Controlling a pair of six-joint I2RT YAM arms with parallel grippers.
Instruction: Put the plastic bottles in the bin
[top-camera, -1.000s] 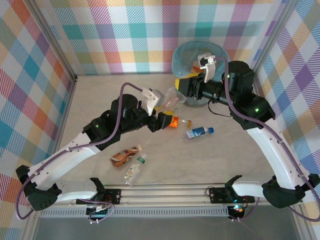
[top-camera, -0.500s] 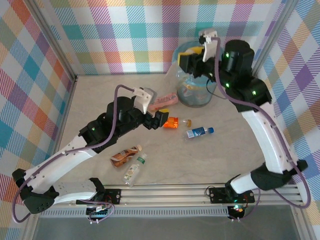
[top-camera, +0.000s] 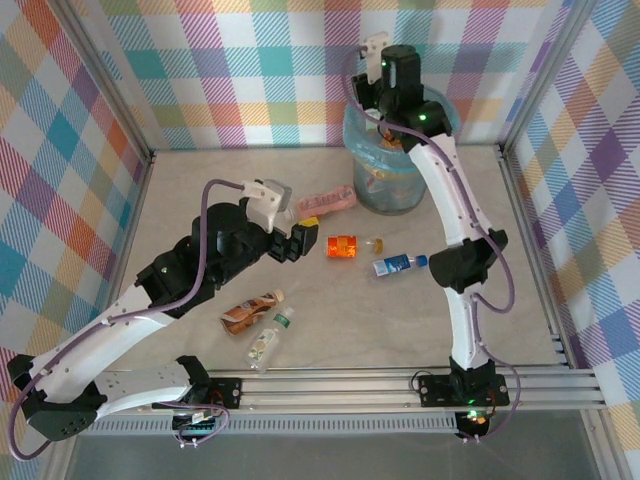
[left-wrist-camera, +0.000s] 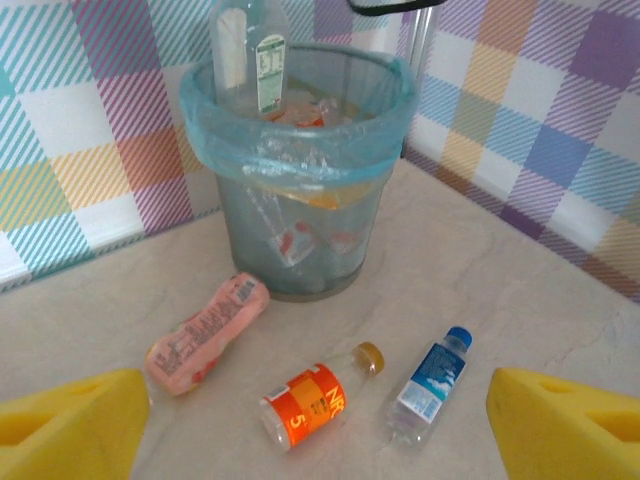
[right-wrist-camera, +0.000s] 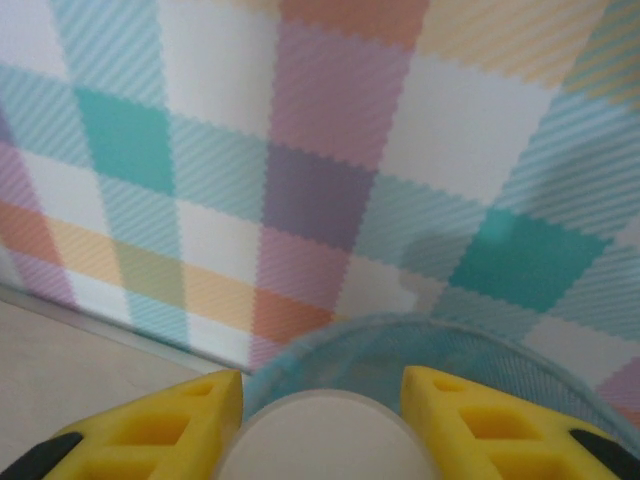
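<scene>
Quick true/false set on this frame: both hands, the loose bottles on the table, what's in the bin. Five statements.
1. The left hand is open and empty. True.
2. The orange-label bottle is inside the bin. False: it lies on the table in front of the bin, beside the blue-label bottle.
3. The pink bottle lies on its side on the table, close to the bin. True.
4. The bin has nothing in it. False: bottles show through its liner.
5. The right hand is shut on a clear bottle above the bin. True.
</scene>
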